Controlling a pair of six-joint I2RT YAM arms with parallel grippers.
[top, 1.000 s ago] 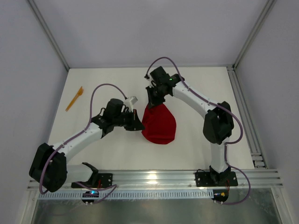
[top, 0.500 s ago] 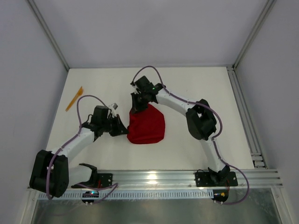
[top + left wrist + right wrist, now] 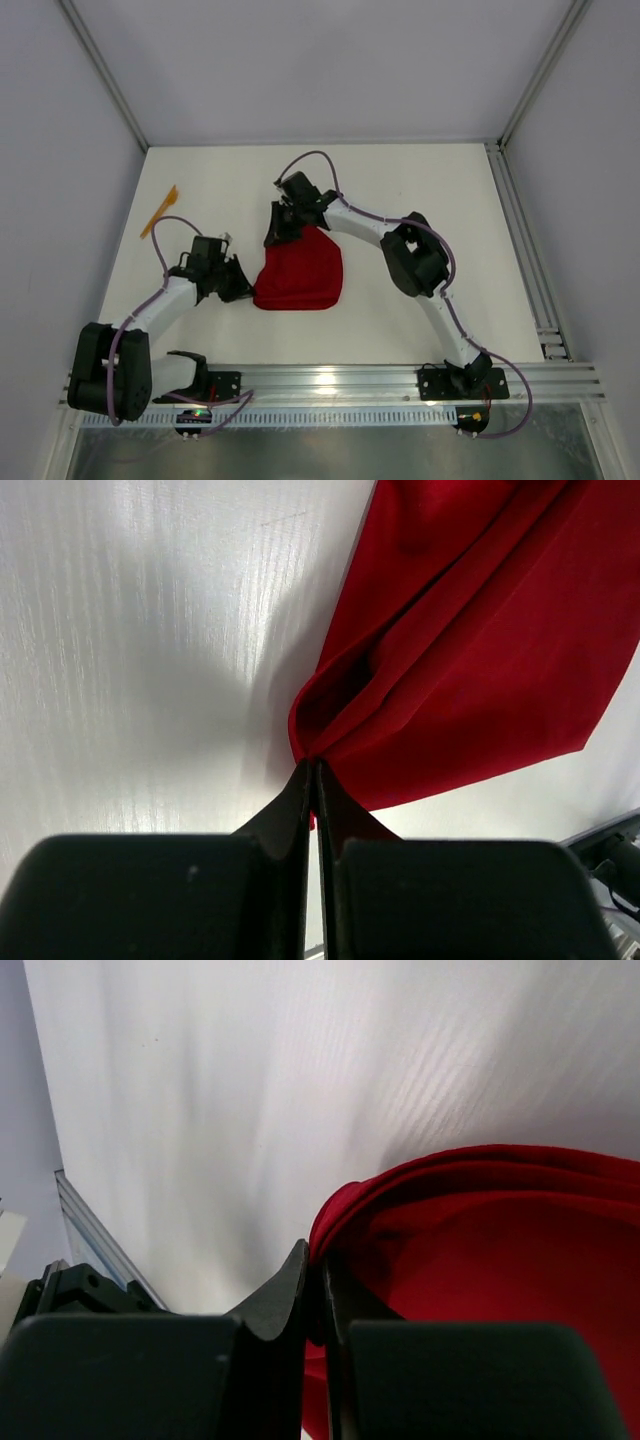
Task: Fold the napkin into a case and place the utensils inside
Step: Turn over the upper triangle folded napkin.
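I am pulling the red napkin left, with my left gripper [image 3: 246, 292] at its near-left corner and my right gripper [image 3: 273, 238] at its far-left corner, both touching the cloth. The napkin is lying bunched and rounded on the white table [image 3: 430, 200], between my arms. The orange utensils [image 3: 160, 211] are lying near the table's left edge.

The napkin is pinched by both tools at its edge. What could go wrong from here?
1. The left tool and the right tool each grip only a small bit of the napkin, so the cloth may slip out if it is pulled.
2. The napkin is bunched, with creases near the left tool, so a fold made now may come out uneven.
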